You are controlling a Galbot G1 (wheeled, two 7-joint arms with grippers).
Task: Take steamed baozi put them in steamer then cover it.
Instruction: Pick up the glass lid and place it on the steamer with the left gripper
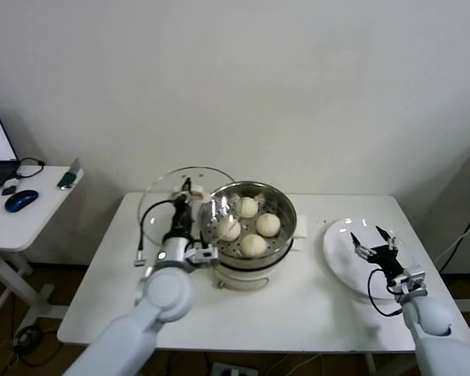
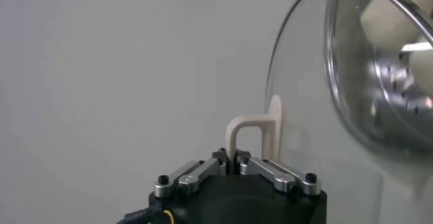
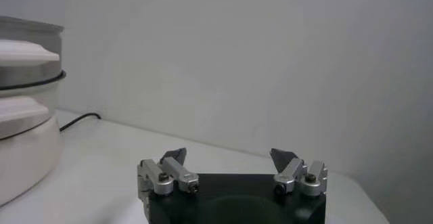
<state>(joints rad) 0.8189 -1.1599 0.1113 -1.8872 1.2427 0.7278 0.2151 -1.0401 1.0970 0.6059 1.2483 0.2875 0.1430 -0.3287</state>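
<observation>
Fingers (image 2: 203, 171) pinch cover (image 1: 164, 205) handle; rim cut off; R gripper (image 1: 374, 241) spread.

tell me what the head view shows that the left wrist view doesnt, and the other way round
Only the head view shows all four steamed baozi lying in the steamer, the white plate, and the right gripper open over that plate. Only the left wrist view shows the left gripper shut on the cover's cream handle. Both show the cover held tilted on edge beside the steamer, not yet on it.
</observation>
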